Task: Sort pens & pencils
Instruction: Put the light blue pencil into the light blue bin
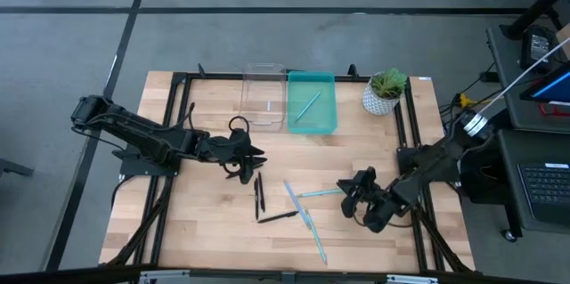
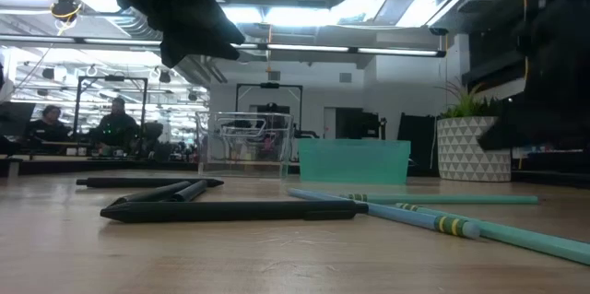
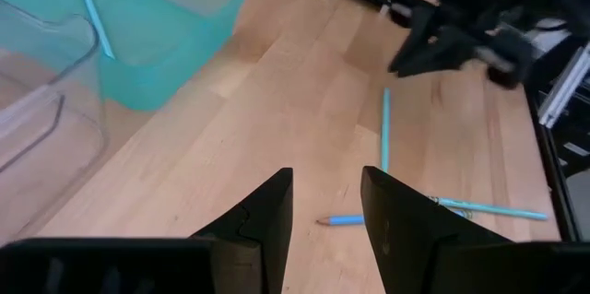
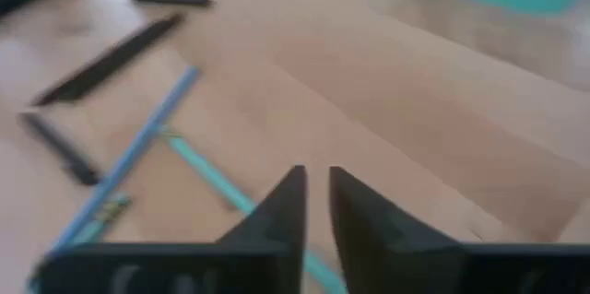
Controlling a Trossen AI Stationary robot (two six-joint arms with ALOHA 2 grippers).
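Loosely scattered across the middle of the table, your work pieces are three black pens [image 1: 259, 193] and a handful of teal pencils [image 1: 305, 210], the pens lying just beside the left gripper and the pencils spreading toward the right one. You should expect them all to be light, stiff and thin, with smooth round barrels that roll or skid on the wood if you nudge them sideways. Take each one near mid-length, with the fingers closing across the barrel, so it does not swing or tip out. Where two pencils cross, go for a free end clear of the overlap.

One teal pencil [image 1: 307, 106] already lies in the teal bin [image 1: 331, 122], which sits touching the clear bin [image 1: 251, 122] at the far edge; the clear one looks empty.

Your left gripper [image 1: 250, 161] hangs above the pens with its fingers apart and nothing between them. Your right gripper [image 1: 353, 197] sits low near the pencils' right ends, its fingers almost together, a narrow gap showing and nothing held.

You have no readable writing to go by: no brand or label shows on the pens, the bins, or the potted plant [image 1: 385, 91] at the far right corner.
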